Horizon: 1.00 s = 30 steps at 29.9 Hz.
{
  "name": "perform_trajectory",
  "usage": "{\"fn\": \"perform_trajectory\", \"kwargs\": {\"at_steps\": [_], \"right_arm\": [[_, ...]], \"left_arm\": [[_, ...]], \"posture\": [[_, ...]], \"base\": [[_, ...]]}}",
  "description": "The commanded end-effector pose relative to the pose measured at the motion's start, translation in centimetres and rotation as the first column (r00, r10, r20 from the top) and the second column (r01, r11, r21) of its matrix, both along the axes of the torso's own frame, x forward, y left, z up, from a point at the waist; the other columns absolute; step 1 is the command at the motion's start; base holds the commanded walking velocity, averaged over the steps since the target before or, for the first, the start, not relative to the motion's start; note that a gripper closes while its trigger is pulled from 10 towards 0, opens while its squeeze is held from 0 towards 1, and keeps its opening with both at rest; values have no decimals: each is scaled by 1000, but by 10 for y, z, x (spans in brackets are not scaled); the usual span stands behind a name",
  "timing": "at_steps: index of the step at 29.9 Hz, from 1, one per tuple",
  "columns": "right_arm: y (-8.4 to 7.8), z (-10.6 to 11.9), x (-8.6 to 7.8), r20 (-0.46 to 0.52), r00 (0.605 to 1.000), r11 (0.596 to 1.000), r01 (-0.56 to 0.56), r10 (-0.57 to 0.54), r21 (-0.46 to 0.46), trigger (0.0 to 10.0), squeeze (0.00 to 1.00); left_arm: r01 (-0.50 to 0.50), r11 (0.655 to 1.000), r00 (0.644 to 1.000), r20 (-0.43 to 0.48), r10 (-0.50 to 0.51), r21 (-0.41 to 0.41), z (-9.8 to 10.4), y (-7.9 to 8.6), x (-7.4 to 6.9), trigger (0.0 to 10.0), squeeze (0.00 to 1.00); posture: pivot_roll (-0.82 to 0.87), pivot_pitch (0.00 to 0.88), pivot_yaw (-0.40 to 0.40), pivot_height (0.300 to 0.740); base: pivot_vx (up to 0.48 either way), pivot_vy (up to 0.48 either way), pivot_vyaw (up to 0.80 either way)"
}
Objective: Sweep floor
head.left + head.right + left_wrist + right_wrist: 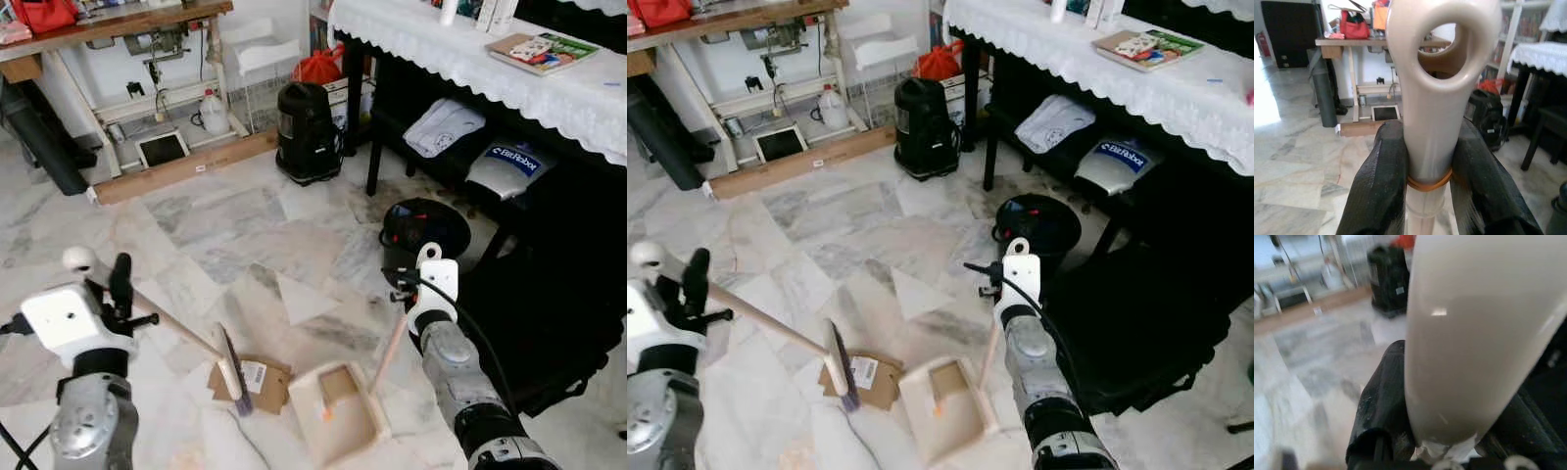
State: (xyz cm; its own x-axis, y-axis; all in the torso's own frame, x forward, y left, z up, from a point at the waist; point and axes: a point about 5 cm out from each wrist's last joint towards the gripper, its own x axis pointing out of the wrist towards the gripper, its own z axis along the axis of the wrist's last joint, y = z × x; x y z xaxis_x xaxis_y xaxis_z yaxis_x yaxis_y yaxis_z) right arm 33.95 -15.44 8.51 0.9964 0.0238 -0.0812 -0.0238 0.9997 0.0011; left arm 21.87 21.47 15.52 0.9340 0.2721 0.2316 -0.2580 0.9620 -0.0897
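A: The left pincer (1425, 181) is clamped on the top end of the broom handle (167, 323), just under its hanging loop. The brush head (231, 364) sits down the handle from it, touching the piece of brown cardboard (263, 384) on the marble floor (225, 235).

B: And the right pincer (1415, 431)?

A: Clamped on the dustpan handle (389, 351). The dustpan (338, 411) rests on the floor below and inward of that pincer, its open mouth just beside the cardboard. Something small and orange lies in the pan.

B: So how should the stroke go?

A: I'd judge short and low: drag the brush head toward the right pincer's side, pushing the cardboard into the mouth. The right pincer should press the pan's lip flat so nothing slides under, and the left should keep the handle from twisting.
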Motion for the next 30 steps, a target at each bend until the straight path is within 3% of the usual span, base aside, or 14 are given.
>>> {"fn": "perform_trajectory", "kwargs": {"at_steps": [1,16,21,30], "right_arm": [[4,21,5,106,994,999,-16,12,38,10000,0],[17,36,0,162,985,995,-72,60,69,10000,0],[20,41,-1,172,983,993,-77,61,89,10000,0],[22,43,-2,174,982,992,-85,69,88,10000,0]], "left_arm": [[-30,999,999,37,29,32,6,1,-3,10000,0],[-79,991,997,22,77,108,-2,-16,-17,10000,0],[-64,983,998,-1,65,170,-10,-24,-19,10000,0],[-62,981,998,14,60,182,-7,-23,-12,10000,0]], "posture": [[-137,42,57,740],[-144,0,58,740],[-147,0,52,740],[-156,0,55,740]], "base": [[0,0,0],[0,0,0],[0,0,773],[0,0,762]]}}
